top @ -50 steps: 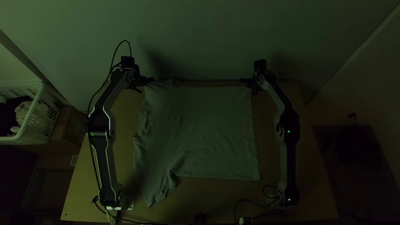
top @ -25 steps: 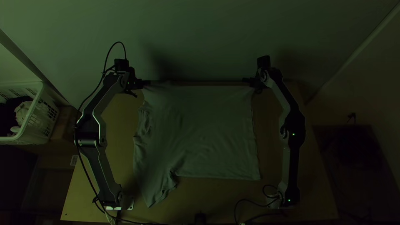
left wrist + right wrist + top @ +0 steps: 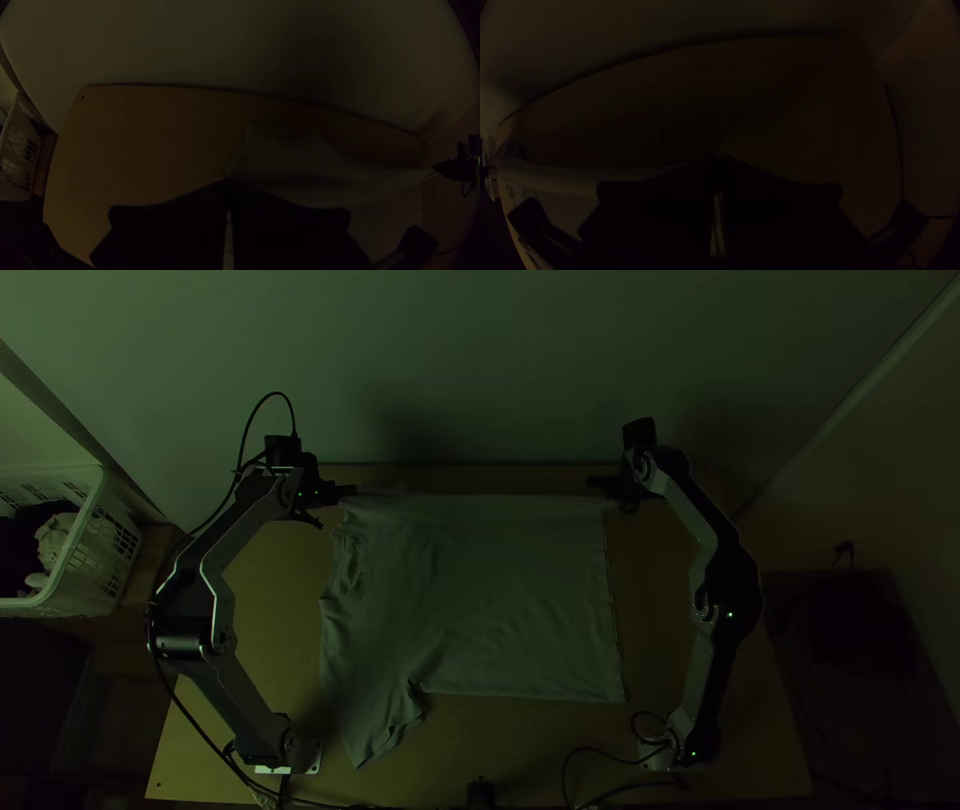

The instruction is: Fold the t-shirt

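"While the left gripper (image 3: pixel 350 490) has its fingers pressed together on cloth, what is the other one doing?"

"The right gripper (image 3: pixel 597 482) is pinching too. Each has an end of the t-shirt's (image 3: pixel 500 600) far side, and between them that edge runs nearly straight."

"Is it clear from close up?"

"Dim, but readable. In the left wrist view cloth spreads out from the fingertips, with a loose, crumpled flap beyond them. In the right wrist view a smooth band of it leads away from the fingertips toward the other arm."

"And the rest of the shirt?"

"Spread on the table (image 3: pixel 280 570), lying sideways between the two arms. The collar (image 3: pixel 345 565) is toward the left arm, a bit bunched, and the hem (image 3: pixel 612 620) toward the right arm. One sleeve (image 3: pixel 385 730) points at the table's near edge, with small creases by its opening."

"Anything around it?"

"A wall (image 3: pixel 480 370) behind the table's far edge. Past the left arm there's a white slatted basket (image 3: pixel 90 560) with pale cloth (image 3: pixel 52 540) and something dark in it, and a brown box (image 3: pixel 150 555) just beside. By the right arm's base a black cable (image 3: pixel 575 760) curves over the near part of the table."
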